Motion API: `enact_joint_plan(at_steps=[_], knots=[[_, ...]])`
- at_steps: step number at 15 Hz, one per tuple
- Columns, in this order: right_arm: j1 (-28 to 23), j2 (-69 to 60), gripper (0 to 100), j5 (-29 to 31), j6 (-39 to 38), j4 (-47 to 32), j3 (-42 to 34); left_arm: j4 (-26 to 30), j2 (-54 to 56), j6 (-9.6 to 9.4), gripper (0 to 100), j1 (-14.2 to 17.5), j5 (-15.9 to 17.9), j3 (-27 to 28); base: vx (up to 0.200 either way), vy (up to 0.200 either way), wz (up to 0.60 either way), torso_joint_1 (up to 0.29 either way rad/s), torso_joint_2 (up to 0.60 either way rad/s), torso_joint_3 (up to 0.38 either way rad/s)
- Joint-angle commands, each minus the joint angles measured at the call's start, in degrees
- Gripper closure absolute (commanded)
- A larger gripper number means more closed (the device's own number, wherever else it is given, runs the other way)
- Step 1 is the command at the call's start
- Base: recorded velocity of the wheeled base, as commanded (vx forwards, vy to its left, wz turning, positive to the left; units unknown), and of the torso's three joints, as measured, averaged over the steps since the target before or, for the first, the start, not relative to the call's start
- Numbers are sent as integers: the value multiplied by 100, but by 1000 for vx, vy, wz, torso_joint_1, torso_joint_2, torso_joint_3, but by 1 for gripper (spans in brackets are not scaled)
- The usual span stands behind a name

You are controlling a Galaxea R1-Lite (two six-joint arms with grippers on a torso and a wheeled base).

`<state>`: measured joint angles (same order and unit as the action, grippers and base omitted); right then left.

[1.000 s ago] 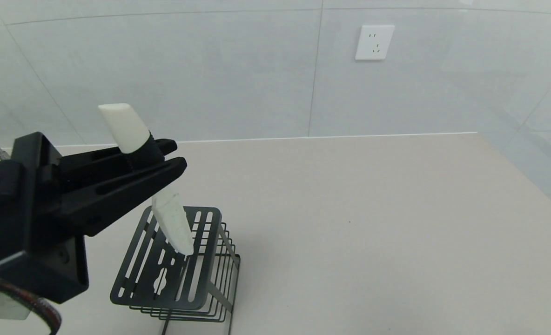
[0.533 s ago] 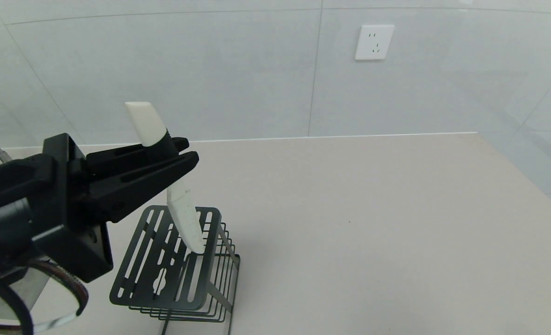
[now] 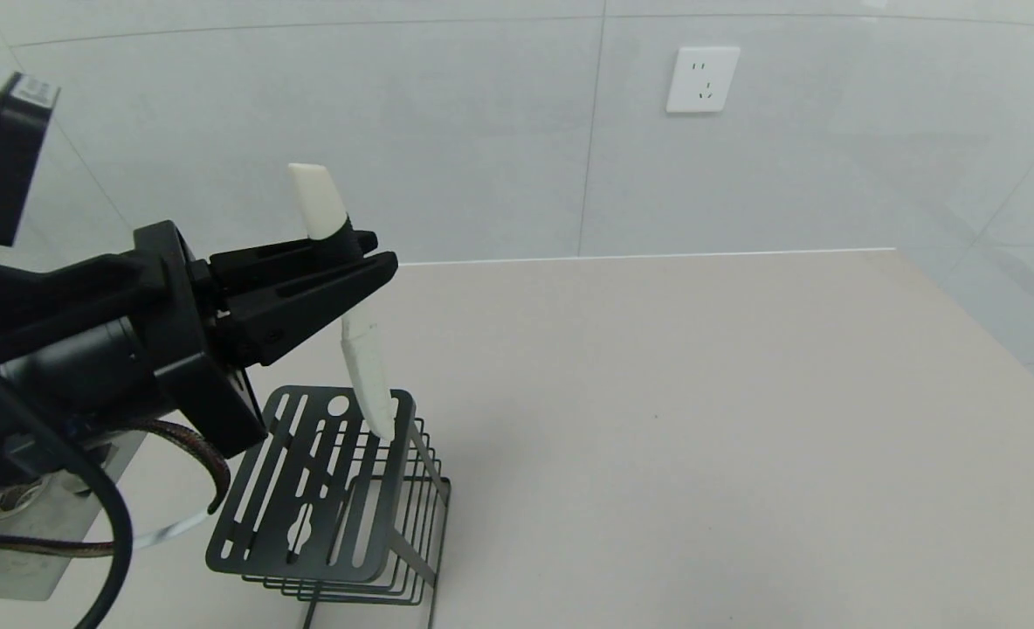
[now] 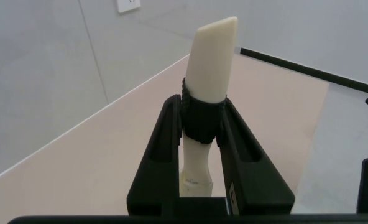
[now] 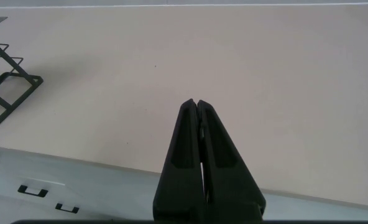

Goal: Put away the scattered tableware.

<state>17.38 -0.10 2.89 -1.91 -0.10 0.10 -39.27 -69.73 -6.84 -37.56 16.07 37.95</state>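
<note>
left end effector (image 3: 365, 254) | grips white knife (image 3: 367, 371) | above rack (image 3: 307, 570)

Bright, even light all over here, soft, nothing harsh. The rack (image 3: 325, 489) throws just a faint, soft-edged shadow onto the table (image 3: 700, 419), spilling out to its right, so the light looks to come from above and a touch to the left. The glossy wall (image 3: 482, 157) carries a pale sheen, with hazy reflections far out on the right. No hard glare anywhere. The knife (image 3: 368, 367) clamped in my left gripper (image 3: 379, 253) comes up bright, its handle nearly as pale as the wall behind. The gripper itself goes almost black, hardly any detail in it. Same with my right gripper (image 5: 197, 107) against the pale table. Along the top of the head view the tile joints bow: the lens bends things at the edges.
</note>
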Motion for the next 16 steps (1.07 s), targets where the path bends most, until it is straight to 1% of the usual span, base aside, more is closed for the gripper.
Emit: enact_joint_plan(at_steps=[1, 5, 7, 14, 16], knots=[[2, 10, 100, 1, -2, 1, -1, -2, -67, -10, 100, 12, -7, 11, 0, 0, 0, 0, 0, 0], [2, 10, 100, 1, -2, 1, -1, -2, -41, -19, 100, 29, -16, -7, 0, 0, 0, 0, 0, 0], [2, 10, 100, 1, -2, 1, -1, -11, -41, -46, 100, 108, -16, 11, 0, 0, 0, 0, 0, 0], [2, 10, 100, 1, -2, 1, -1, -2, -49, -54, 100, 108, -25, -33, 0, 0, 0, 0, 0, 0], [2, 10, 100, 1, -2, 1, -1, -2, -41, -54, 100, 108, -25, -165, 0, 0, 0, 0, 0, 0]])
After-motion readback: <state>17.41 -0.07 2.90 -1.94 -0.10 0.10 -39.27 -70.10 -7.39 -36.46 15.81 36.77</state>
